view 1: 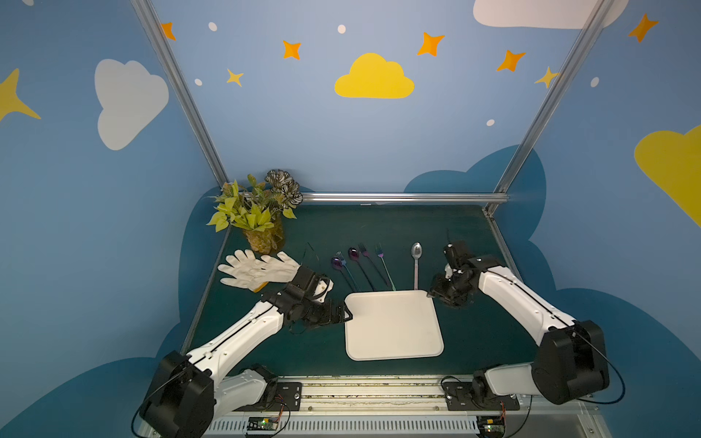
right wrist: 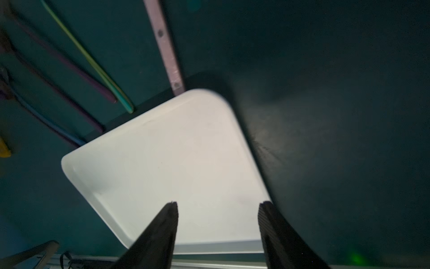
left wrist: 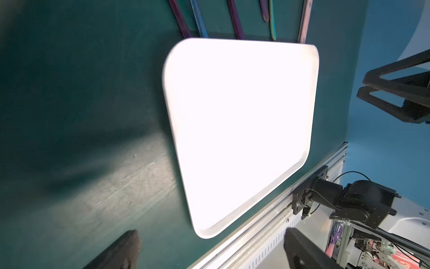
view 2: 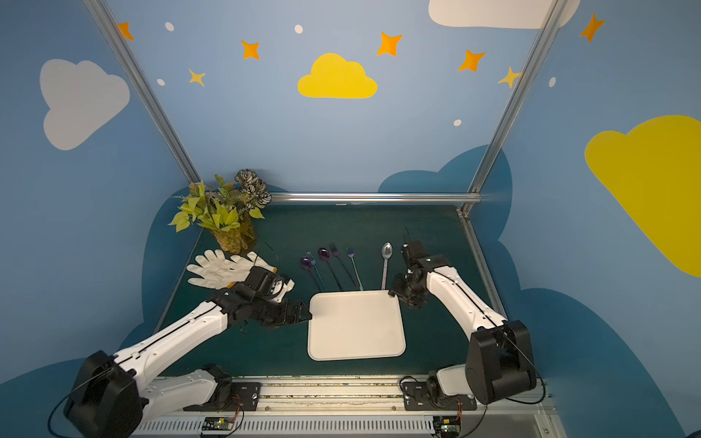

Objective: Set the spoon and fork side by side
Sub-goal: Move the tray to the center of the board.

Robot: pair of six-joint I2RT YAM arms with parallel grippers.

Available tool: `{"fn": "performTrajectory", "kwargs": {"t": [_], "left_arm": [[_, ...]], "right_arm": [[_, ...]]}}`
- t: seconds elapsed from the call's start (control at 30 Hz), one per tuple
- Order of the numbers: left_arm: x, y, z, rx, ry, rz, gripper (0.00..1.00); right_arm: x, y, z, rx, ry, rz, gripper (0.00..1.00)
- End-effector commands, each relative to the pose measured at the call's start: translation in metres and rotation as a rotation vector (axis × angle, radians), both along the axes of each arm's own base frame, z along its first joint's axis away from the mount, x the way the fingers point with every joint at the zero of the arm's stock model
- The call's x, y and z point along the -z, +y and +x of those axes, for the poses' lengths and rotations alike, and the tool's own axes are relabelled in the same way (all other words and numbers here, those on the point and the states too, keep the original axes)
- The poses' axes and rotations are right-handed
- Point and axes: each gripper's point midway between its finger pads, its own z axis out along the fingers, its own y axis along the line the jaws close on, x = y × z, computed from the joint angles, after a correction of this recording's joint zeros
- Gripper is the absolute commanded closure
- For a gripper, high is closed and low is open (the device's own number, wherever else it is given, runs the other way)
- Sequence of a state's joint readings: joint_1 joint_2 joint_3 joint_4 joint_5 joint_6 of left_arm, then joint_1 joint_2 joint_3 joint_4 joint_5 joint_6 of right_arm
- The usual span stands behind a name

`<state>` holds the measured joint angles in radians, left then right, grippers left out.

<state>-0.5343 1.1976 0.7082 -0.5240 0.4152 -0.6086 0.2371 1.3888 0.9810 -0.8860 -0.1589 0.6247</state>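
White, round-cornered tray (view 1: 394, 341); slim steel spoon (view 1: 416, 265) at its rim. Left fingers (left wrist: 116, 251) and right fingers (right wrist: 162, 233) gape, empty.

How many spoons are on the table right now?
3. All lie beyond the tray: the leftmost purple spoon at the row's left end, the second purple spoon right of it, the silver spoon at the right end. None looks hidden.
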Motion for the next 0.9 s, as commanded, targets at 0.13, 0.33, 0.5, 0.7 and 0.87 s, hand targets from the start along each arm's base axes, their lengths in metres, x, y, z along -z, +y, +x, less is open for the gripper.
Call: {"fn": "performTrajectory", "kwargs": {"t": [0.13, 0.33, 0.5, 0.7, 0.87], "left_arm": [[0.02, -0.02, 0.003, 0.015, 0.035, -0.037, 0.0], [0.027, 0.008, 0.002, -0.05, 0.011, 0.066, 0.0], [0.022, 0.039, 0.008, -0.158, -0.028, 0.079, 0.0], [0.008, 0.068, 0.013, -0.284, -0.147, 0.085, 0.0], [0.004, 0.071, 0.008, -0.299, -0.178, 0.052, 0.0]], "right_arm": [[0.028, 0.0, 0.011, -0.114, -0.007, 0.141, 0.39], [0.057, 0.021, -0.004, -0.167, 0.065, 0.184, 0.42], [0.07, 0.039, -0.016, -0.215, 0.106, 0.183, 0.42], [0.071, 0.063, -0.027, -0.303, 0.129, 0.156, 0.42], [0.071, 0.069, -0.031, -0.368, 0.133, 0.066, 0.42]]}}
